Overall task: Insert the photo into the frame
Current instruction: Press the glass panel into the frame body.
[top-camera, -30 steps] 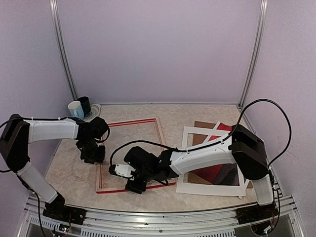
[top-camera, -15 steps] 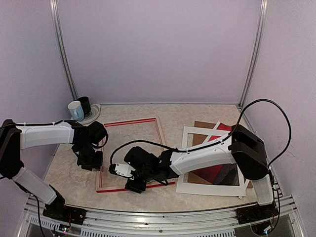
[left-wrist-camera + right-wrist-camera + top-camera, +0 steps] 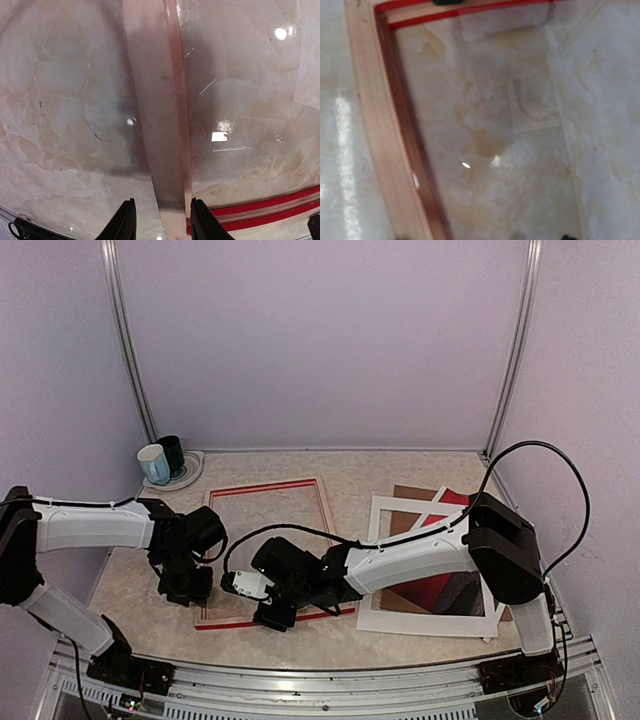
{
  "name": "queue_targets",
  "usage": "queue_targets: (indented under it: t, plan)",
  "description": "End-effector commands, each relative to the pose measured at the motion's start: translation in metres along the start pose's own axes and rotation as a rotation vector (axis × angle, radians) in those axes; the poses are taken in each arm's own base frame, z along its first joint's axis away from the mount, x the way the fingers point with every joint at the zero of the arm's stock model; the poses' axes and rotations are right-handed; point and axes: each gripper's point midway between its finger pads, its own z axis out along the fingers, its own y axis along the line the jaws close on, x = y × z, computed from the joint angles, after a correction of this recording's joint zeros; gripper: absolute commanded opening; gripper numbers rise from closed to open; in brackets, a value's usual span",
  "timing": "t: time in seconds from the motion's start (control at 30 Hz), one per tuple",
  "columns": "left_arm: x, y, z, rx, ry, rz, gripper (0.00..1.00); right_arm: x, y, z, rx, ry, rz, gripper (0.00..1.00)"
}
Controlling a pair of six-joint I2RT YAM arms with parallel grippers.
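The photo [image 3: 432,592] lies not yet inserted under the white mat [image 3: 420,625] at 3 o'clock of the empty frame [image 3: 265,486], left gripper [image 3: 162,222] straddling its 7 o'clock corner, right gripper [image 3: 275,615] at 6; whether they pinch, I cannot tell.

Pale matt wood frame [image 3: 150,100], glossy marbled tabletop [image 3: 60,100], smooth white plastic arm shells [image 3: 410,558]

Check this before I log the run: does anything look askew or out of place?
Yes. On the right, the white mat lies crooked over the photo and brown backing board, their corners poking out at different angles. The frame to its left holds no photo.
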Motion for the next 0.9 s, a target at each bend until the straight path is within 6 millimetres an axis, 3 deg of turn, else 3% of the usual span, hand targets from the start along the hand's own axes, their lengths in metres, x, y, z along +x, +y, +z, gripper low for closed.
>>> queue_targets:
  t: [0.0, 0.13, 0.33, 0.8, 0.87]
  plan:
    - [0.014, 0.005, 0.0, -0.004, 0.022, -0.027, 0.37, -0.002, -0.001, -0.002, 0.015, -0.014, 0.003, 0.68]
    - [0.017, 0.01, 0.006, -0.027, 0.018, -0.03, 0.37, -0.002, 0.0, -0.001, 0.012, -0.016, 0.001, 0.68]
    - [0.006, 0.007, 0.013, -0.041, -0.019, -0.04, 0.36, 0.002, 0.005, -0.003, -0.014, -0.013, -0.01, 0.67]
    - [0.001, 0.001, 0.02, -0.003, -0.049, -0.093, 0.32, 0.015, 0.026, -0.013, -0.189, -0.033, -0.079, 0.54]
    - [0.001, -0.001, 0.022, 0.005, -0.047, -0.099, 0.32, 0.017, 0.025, -0.013, -0.209, -0.029, -0.081, 0.48]
